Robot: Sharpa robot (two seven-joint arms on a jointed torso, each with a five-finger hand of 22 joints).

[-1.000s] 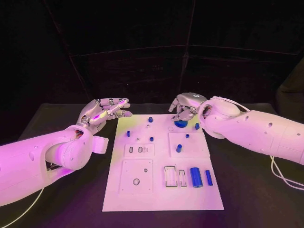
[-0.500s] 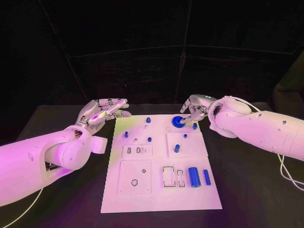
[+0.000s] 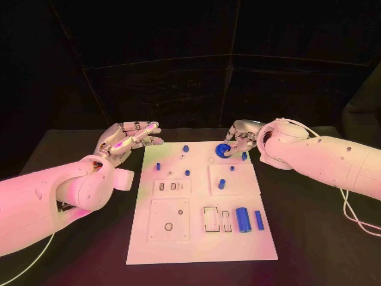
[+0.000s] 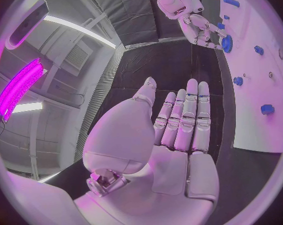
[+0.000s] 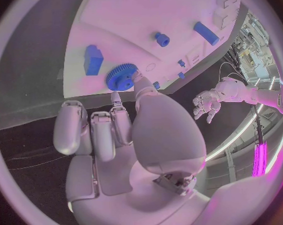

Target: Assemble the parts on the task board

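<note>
**Right hand on gear at far edge of board; left hand free**

Head view: board (image 3: 156, 238) lies mid-table (image 3: 328, 250), long axis running away from the robot. Right hand (image 3: 240, 138) sits at the board's far right corner, fingertips on a blue gear (image 3: 222, 149). Gear looks pinched between thumb and a finger, low over the board; can't tell whether it touches the surface. Left hand (image 3: 124, 140) hovers just off the board's far left corner, fingers straight and close together, holding nothing. Small blue pegs (image 3: 187, 173) are scattered over the far half. A short blue block (image 3: 222, 185) stands on the right mid square. Near end: a fat blue cylinder (image 3: 243, 220) and a thinner blue bar (image 3: 259, 220) lie side by side next to rectangular slots (image 3: 211, 219).

Left wrist view: left hand (image 4: 173, 135) flat, palm up toward the camera, fingers extended side by side, thumb out to one side, empty. Board (image 4: 254, 110) runs along one side with pegs (image 4: 267, 109) on it. Right hand (image 4: 201, 27) is across the board, fingers down at the gear (image 4: 227, 43).

Right wrist view: right hand (image 5: 126, 135), thumb and one fingertip meeting on the toothed gear (image 5: 121, 77) over the board's (image 5: 154, 15) edge; other fingers curled short of it. A blue block (image 5: 93, 59) sits just beside the gear, a round peg (image 5: 161, 39) and a bar (image 5: 206, 32) farther in. Left hand (image 5: 207, 104) is visible beyond the board, open.
</note>
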